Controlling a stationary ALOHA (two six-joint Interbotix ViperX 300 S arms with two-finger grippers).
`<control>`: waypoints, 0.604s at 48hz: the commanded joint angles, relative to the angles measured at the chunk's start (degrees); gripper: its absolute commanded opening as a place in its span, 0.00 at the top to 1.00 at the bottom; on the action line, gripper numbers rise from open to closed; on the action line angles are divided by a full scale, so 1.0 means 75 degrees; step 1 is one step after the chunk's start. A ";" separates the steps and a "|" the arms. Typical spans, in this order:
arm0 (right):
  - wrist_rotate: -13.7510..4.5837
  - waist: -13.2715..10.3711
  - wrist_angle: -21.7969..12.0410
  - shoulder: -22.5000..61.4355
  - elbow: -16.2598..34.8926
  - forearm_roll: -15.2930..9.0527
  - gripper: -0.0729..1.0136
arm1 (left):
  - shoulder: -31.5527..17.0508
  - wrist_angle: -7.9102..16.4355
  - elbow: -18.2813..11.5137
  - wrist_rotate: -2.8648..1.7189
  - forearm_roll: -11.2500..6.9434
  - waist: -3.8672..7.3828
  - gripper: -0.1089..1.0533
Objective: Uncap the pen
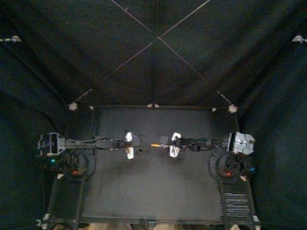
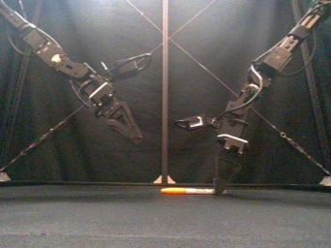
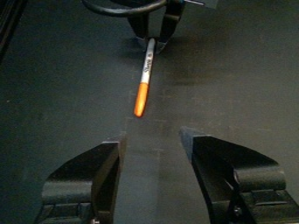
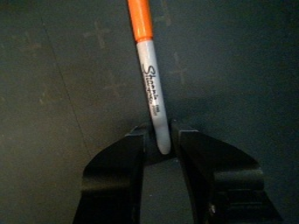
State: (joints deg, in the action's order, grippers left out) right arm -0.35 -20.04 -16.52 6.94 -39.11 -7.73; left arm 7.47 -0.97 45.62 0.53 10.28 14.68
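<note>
The pen [image 2: 188,191] lies flat on the table [image 1: 144,193]. It is halfway between the left and right edges and a bit nearer the back edge. Its orange cap [image 3: 140,98] points to the left edge and its grey end points to the right edge.

The right hand [image 4: 163,138] comes down at a slant to the table. Its open fingers are around the grey end of the pen, far from the cap. The rest of the pen sticks out from the hand.

The left hand [image 3: 149,140] is up in the air, not touching the pen. It is spread wide. It faces the cap end, a little way off. From the front, the pen seems to rest on the table, but that is hard to tell.
</note>
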 commanded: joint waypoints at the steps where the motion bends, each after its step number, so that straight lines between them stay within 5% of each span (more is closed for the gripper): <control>1: 0.0012 -0.0059 0.0000 -0.0035 0.0117 0.0023 0.31 | 0.0047 -0.0035 -0.0187 -0.0012 0.0023 0.0035 0.16; 14: 0.0012 0.0023 -0.0105 -0.0105 0.0047 0.0105 0.38 | 0.0047 -0.0023 -0.0187 -0.0023 0.0012 0.0035 0.16; 29: -0.0047 0.0492 -0.0258 -0.0621 0.0211 0.0070 0.56 | 0.0117 -0.0012 -0.0187 -0.0012 0.0023 -0.0023 0.16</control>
State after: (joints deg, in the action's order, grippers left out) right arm -0.62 -17.67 -18.63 5.89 -39.02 -7.03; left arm 7.47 -0.97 45.62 0.44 10.28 14.59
